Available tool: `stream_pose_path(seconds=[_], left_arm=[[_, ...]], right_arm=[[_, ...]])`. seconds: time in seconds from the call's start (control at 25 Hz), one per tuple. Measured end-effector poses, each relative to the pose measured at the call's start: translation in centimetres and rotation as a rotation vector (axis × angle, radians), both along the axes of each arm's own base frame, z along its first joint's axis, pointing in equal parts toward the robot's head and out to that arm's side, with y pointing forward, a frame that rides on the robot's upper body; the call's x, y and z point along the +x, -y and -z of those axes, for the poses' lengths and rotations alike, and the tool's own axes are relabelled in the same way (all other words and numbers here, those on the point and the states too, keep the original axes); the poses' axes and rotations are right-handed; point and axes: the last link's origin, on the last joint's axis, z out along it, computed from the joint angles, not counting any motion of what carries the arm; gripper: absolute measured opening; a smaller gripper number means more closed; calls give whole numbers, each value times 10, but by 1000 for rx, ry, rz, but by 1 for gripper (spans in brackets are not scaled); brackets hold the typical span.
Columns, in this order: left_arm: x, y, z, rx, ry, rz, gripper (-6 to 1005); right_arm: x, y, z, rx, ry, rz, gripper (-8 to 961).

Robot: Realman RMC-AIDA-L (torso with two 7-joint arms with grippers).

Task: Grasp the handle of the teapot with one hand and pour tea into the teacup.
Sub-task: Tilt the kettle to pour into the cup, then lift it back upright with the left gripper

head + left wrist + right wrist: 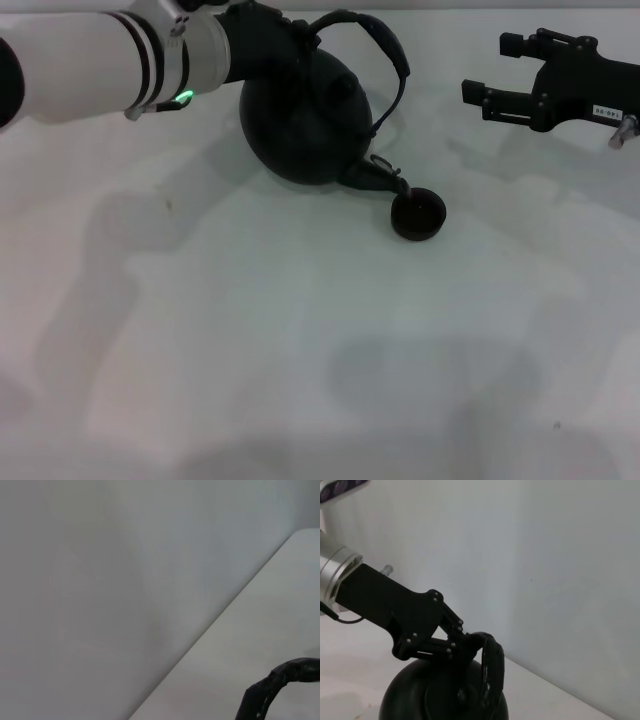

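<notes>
The black teapot [305, 125] is tilted toward the front right, with its spout [380, 178] just over the rim of the small black teacup [418, 215]. My left gripper [298, 38] is shut on the arched handle [385, 50] at its far left end. The right wrist view shows this grip: the left gripper [474, 642] is clamped on the handle [492, 667] above the teapot [430, 695]. A piece of the handle [280, 680] shows in the left wrist view. My right gripper [490, 70] is open and empty at the far right, apart from the teapot.
The white table [300, 350] carries only the teapot and the cup. A pale wall [560, 555] stands behind the table's far edge.
</notes>
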Motion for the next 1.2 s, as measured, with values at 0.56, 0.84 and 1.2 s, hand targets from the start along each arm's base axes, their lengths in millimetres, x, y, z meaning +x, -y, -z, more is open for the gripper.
stream_pose_path(seconds=[0.56,0.84,1.2], left_arm=[[6,2,4,-12,-28,28,136],[9,-1,1,3,-57,34,135],[11,-1,1,6,-77,48,136]], right_arm=[[2,1,0,2,2,1,829],[2,1,1,-1,1,1,828],[1,0,1,2,-3,3,828]])
